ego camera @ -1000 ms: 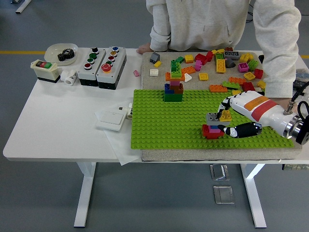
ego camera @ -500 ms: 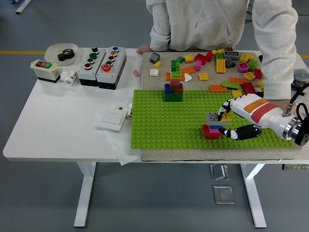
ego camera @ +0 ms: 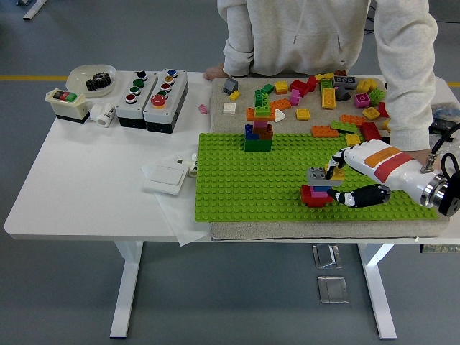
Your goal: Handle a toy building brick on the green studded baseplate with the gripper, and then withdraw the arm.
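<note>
A: Starting at the left of the white table (ego camera: 86,187), what sits there?

B: A white bowl (ego camera: 90,74) with a dark gear in it, a small switch box (ego camera: 66,103) with a red and a green button, then two grey button boxes (ego camera: 152,99) side by side. Nearer the front lies a flat white switch plate (ego camera: 167,176) on a sheet of paper.

A: And the baseplate?

B: The green studded baseplate (ego camera: 244,187) lies on a beige mat (ego camera: 244,95). A small tower of stacked bricks (ego camera: 259,128) stands at its far edge. Loose bricks (ego camera: 327,97) are scattered on the mat behind it.

A: Where is the brick being handled?

B: Near the plate's front right: a red brick (ego camera: 314,195) on the studs, with a grey brick (ego camera: 316,175) sitting on top.

A: The robot's hand?

B: The right hand (ego camera: 352,180) reaches in from the right, fingers curled around that little stack; a yellow piece shows just by the upper fingertips (ego camera: 336,167). Whether it truly grips, I cannot tell.

A: The person?

B: Standing at the far side, one hand (ego camera: 214,72) resting on the table, the other sleeve (ego camera: 408,72) hanging over the bricks.
</note>
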You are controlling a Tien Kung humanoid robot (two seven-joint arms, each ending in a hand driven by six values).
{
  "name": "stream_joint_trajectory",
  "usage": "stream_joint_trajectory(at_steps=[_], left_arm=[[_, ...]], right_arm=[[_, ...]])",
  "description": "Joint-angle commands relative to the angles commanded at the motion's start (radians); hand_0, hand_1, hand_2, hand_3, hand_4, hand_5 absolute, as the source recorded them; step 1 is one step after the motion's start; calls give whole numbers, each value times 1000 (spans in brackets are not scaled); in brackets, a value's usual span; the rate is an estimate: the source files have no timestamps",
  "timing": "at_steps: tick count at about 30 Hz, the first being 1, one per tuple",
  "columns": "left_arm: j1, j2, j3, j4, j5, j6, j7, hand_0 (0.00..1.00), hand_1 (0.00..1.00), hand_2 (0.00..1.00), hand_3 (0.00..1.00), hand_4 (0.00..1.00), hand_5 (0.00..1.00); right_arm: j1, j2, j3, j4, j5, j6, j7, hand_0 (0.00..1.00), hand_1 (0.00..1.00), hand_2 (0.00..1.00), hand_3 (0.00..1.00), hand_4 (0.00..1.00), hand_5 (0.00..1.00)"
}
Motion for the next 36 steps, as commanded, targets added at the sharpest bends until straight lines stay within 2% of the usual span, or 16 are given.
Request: stream_joint_trajectory(at_steps=[36], left_arm=[[-4,0,2,0,-8,0,-1,791,728,643,562,587,610]], right_arm=[[-3,1,-16,1,-5,19,-8,611,593,640,535,681,390]])
